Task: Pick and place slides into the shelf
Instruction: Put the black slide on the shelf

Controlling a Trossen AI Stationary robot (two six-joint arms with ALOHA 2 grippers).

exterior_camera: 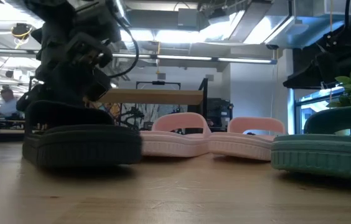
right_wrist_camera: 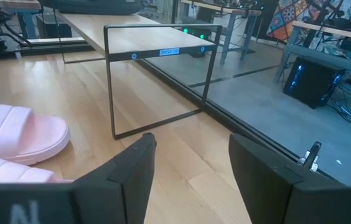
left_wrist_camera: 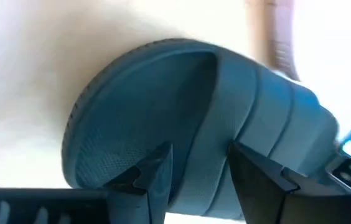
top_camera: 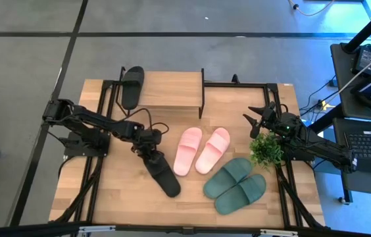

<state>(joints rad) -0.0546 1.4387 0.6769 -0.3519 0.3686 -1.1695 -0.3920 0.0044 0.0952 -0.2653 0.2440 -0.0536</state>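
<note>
- The left gripper (top_camera: 151, 153) sits over the toe end of a black slide (top_camera: 162, 175) lying on the table (top_camera: 120, 197); its fingers (left_wrist_camera: 154, 177) stand a little apart, straddling the slide's rim and strap, not visibly clamped.
- That slide runs off toward 5 o'clock from the gripper.
- At 3 o'clock from it lies the pink pair (top_camera: 202, 150), side by side, and beyond them at 4 o'clock the green pair (top_camera: 236, 185).
- At 12 o'clock stands the shelf (top_camera: 170, 90), with the other black slide (top_camera: 131, 86) on its left end.
- The right gripper (top_camera: 260, 118) waits with fingers spread near the table's right edge, beside a small plant (top_camera: 265, 151).
</note>
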